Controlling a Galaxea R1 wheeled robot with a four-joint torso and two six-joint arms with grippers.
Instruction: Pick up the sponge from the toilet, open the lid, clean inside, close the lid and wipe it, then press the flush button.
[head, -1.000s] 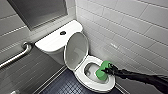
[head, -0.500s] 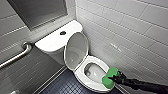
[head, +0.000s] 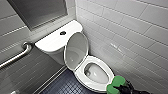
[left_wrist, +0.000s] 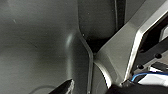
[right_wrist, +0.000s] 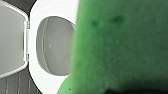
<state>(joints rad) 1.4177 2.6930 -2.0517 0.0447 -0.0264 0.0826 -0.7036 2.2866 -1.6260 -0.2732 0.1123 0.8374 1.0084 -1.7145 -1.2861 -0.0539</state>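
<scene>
Green sponge (head: 115, 84) is clamped in my right pincer (head: 124, 88), which is closed around its near end. It hangs at the front rim of the toilet (head: 81, 75); whether it touches the seat I cannot tell. White lid (head: 76, 48) stands raised, leaning back against the tank (head: 50, 42), so I judge the step in hand to be the cleaning of the inside. From the right wrist view the bowl's opening lies beside the sponge, not under it. Scrubbing would call for carrying the sponge inward over the rim and down against the bowl wall, with a firm grip throughout. Well apart, on the tank top, sits the flush button (head: 63, 32), not yet needed.
</scene>
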